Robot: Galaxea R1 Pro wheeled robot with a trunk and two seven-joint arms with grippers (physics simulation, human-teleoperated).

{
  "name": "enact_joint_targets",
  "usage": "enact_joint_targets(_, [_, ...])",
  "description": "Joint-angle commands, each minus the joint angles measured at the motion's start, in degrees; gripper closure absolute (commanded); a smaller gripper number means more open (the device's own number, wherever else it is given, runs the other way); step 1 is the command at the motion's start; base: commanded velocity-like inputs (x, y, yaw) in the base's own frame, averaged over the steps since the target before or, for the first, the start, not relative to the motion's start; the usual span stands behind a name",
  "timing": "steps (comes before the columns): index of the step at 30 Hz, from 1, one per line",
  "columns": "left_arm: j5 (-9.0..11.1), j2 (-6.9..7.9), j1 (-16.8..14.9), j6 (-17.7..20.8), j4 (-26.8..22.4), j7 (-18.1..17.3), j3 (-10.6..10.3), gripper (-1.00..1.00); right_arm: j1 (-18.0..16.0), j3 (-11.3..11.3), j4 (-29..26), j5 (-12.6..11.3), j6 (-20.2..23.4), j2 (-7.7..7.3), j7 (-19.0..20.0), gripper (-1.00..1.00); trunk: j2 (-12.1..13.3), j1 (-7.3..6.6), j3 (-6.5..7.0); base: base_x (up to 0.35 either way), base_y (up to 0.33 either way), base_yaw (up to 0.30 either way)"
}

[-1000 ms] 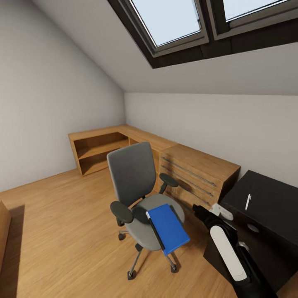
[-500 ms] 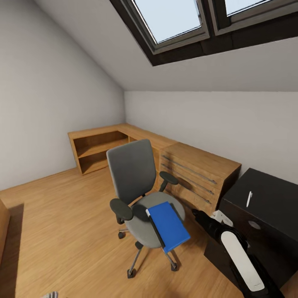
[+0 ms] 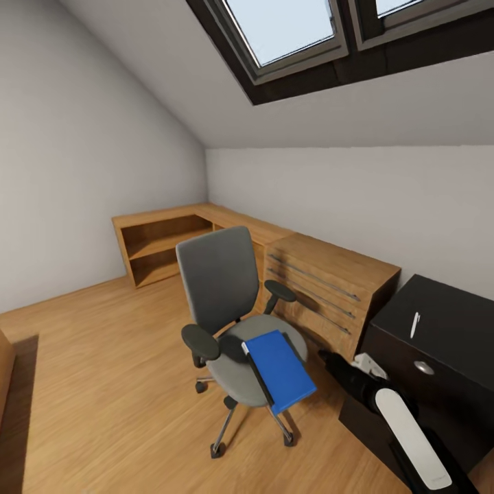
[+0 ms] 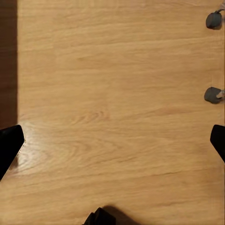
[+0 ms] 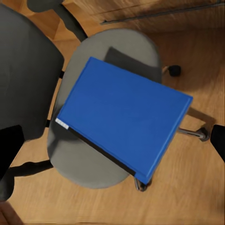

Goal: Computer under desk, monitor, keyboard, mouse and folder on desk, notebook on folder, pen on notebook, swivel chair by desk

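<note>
Folder — bright blue, with a dark spine edge — lies flat on the seat of the swivel chair, one corner jutting past the seat's front rim. The right wrist view looks down on the same folder from close above and adds what the head view hides: a dark flat patch on the seat behind it, partly tucked under its far edge, and a small white label at one end of the spine. What that dark patch is, I cannot tell. The right gripper hovers over the folder with its fingertips spread wide at the frame's two sides, holding nothing.

From the head camera the right arm reaches toward the chair from beside the black cabinet, whose top carries the pen — a slim whitish stick lying well apart from the folder. A light wooden shelf-and-drawer unit runs along the wall behind the chair.

The left gripper faces bare wooden floor, its fingers parted and empty; two of the chair's casters show at one edge.
</note>
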Motion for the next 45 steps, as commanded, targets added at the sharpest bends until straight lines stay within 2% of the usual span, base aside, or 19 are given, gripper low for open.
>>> enact_joint_targets(1, [0.3,0.01,0.0,-0.3,0.2,0.3,0.0,-1.0,0.2,0.1,-0.1,-0.4,0.1,-0.16,0.4,-1.0,-0.4,0.23,-0.23,0.0,0.0,0.0])
enact_joint_targets(5, [-1.2,-0.31,0.0,-2.0,1.1,0.5,-0.3,-1.0,0.9,0.1,0.3,-0.4,0.1,-0.96,5.7,-1.0,-2.1,1.11,-0.95,0.0,0.0,0.0])
enact_joint_targets(7, [-2.1,-0.4,0.0,-2.3,1.3,0.5,-0.3,-1.0,1.1,0.1,0.9,-0.5,0.1,-1.5,7.0,-1.0,-2.9,1.55,-1.31,0.0,0.0,0.0])
enact_joint_targets(11, [-2.6,-0.42,0.0,-2.7,1.4,0.5,-0.2,-1.0,1.1,-0.2,4.1,-0.6,0.1,-1.94,11.2,-1.0,-4.5,2.42,-2.03,0.0,0.0,0.0])
enact_joint_targets(13, [-2.7,-0.37,0.0,-3.7,1.4,0.5,-0.1,-1.0,1.2,-1.4,6.2,-0.6,0.1,-2.31,15.4,-1.0,-5.3,2.86,-2.39,0.0,0.0,0.0])
enact_joint_targets(14, [-2.7,-0.26,0.0,-5.7,1.4,0.5,0.2,-1.0,1.2,-4.4,10.4,-0.7,0.3,-2.82,22.4,-1.0,-5.7,3.08,-2.57,0.0,0.0,0.0])
enact_joint_targets(17, [-2.7,-0.23,0.0,-6.5,1.4,0.5,0.2,-1.0,1.2,-6.1,13.5,-0.8,0.3,-2.98,27.7,-1.0,-6.9,3.74,-3.11,0.0,0.0,0.0])
enact_joint_targets(18, [-2.7,-0.26,0.0,-6.7,1.5,0.5,0.3,-1.0,1.2,-7.1,16.1,-0.8,0.3,-2.99,31.5,-1.0,-7.3,3.96,-3.29,0.0,0.0,0.0])
enact_joint_targets(21, [-2.7,-0.28,0.0,-6.9,1.5,0.5,0.3,-1.0,1.2,-8.0,19.3,-0.9,0.3,-2.97,35.1,-1.0,-8.5,4.62,-3.82,0.0,0.0,0.0])
enact_joint_targets(22, [-2.7,-0.23,0.0,-7.0,1.5,0.5,0.3,-1.0,1.1,-8.9,22.5,-1.1,0.3,-2.89,37.2,-1.0,-8.9,4.84,-4.0,0.0,0.0,0.0])
enact_joint_targets(26, [-2.7,-0.21,0.0,-7.1,1.5,0.5,0.4,-1.0,1.1,-10.1,24.1,-2.4,0.3,-2.84,38.0,-1.0,-10.5,5.72,-4.72,0.0,0.0,0.0])
enact_joint_targets(27, [-2.7,-0.2,0.0,-7.1,1.4,0.5,0.4,-1.0,1.1,-10.5,24.8,-3.4,0.3,-2.82,38.2,-1.0,-10.9,5.94,-4.9,0.0,0.0,0.0])
enact_joint_targets(29, [-2.6,-0.19,0.0,-7.0,0.7,0.4,0.3,-1.0,1.1,-10.5,25.2,-3.6,0.3,-2.82,38.3,-1.0,-11.7,6.38,-5.26,0.0,0.0,0.0])
enact_joint_targets(32, [-2.6,-0.3,0.0,-6.2,-3.4,0.5,0.0,-1.0,1.1,-10.6,25.6,-3.7,0.3,-2.82,38.3,-1.0,-12.9,7.04,-5.8,0.0,0.0,0.0])
enact_joint_targets(33, [-2.6,-0.39,0.0,-1.6,-8.9,0.6,-1.6,-1.0,1.0,-10.5,25.7,-3.7,0.3,-2.79,38.0,-1.0,-13.3,7.26,-5.98,0.0,0.0,0.0])
enact_joint_targets(35, [-2.6,-0.4,0.0,2.9,-12.0,0.7,-2.6,-1.0,1.0,-10.5,25.8,-3.7,0.1,-2.72,37.9,-1.0,-14.1,7.7,-6.34,0.0,0.0,0.0])
enact_joint_targets(36, [-2.5,-0.4,0.0,7.4,-14.4,0.7,-3.2,-1.0,1.0,-10.6,25.8,-3.7,-0.1,-2.64,37.9,-1.0,-14.5,7.92,-6.52,0.0,0.0,0.0])
enact_joint_targets(39, [-1.9,-0.51,-0.1,13.9,-16.3,0.6,-3.9,-1.0,1.0,-10.6,25.7,-3.8,-0.7,-2.55,38.1,-1.0,-15.7,8.57,-7.06,0.0,0.0,0.0])
enact_joint_targets(45, [-1.8,-0.35,-0.1,11.9,-13.7,0.4,-4.2,-1.0,1.0,-12.0,25.7,-4.0,-0.8,-2.56,38.2,-1.0,-18.1,9.89,-8.13,0.0,0.0,0.0])
